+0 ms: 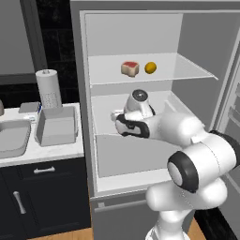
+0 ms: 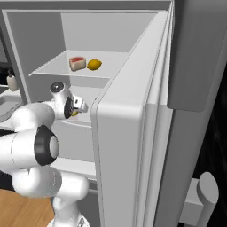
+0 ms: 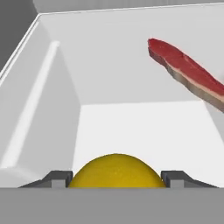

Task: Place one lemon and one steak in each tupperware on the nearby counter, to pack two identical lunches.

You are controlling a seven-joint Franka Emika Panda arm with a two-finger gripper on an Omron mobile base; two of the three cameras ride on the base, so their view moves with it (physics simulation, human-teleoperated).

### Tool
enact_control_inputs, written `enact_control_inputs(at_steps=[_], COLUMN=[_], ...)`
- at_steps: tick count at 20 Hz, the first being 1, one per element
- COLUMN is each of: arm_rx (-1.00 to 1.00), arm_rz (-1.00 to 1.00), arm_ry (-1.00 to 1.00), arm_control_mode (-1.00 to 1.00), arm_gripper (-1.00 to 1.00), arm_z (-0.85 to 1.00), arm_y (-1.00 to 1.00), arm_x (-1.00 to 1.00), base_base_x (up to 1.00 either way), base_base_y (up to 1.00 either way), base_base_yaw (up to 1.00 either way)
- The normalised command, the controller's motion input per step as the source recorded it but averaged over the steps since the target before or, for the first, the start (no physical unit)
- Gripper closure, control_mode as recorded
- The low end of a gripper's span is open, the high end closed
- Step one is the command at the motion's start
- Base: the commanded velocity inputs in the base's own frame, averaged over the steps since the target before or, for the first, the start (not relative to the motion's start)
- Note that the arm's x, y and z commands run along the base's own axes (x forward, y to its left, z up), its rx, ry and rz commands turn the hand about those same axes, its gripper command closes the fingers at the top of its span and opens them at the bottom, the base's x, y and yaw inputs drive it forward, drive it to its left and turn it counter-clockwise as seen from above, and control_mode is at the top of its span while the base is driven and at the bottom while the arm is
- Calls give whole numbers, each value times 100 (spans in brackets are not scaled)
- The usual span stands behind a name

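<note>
Gripper: gripper (image 3: pixel 116 180) inside the fridge (image 1: pixel 85 140), its two fingertips (image 3: pixel 59 178) pressed to either side of a lemon, grasping it.
Held lemon: held lemon (image 3: pixel 116 171), smooth yellow dome at 6 o'clock in the hand view.
Steak strip: steak strip (image 3: pixel 188 75), thin, dark red with a beige edge, at 2 o'clock.
Upper shelf: steak chunk (image 1: pixel 130 68), beige sides, pink-red top; second lemon (image 1: pixel 150 68) just beside it at 3 o'clock.
Tupperware: tupperware (image 1: pixel 57 125), light-grey tub on the counter (image 1: pixel 51 151), at 9 o'clock of the fridge.
</note>
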Motion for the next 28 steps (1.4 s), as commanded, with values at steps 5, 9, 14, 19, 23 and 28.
enact_control_inputs(at_steps=[5,9,14,19,23,28], arm_rx=[0,3,16,11,0,-2], arm_rz=[1,0,0,0,0,1], arm_ry=[-54,-45,-3,50,48,4], arm_control_mode=[-100,-100,-100,-100,-100,100], arm_gripper=[100,100,100,100,100,100], arm_z=[65,100,100,93,-8,-11], arm_y=[-3,-8,-31,-35,-27,0], arm_x=[-100,-100,-100,-89,-95,-20], base_base_x=[0,0,0,0,0,-80], base_base_y=[0,0,0,0,0,24], base_base_yaw=[0,0,0,0,0,4])
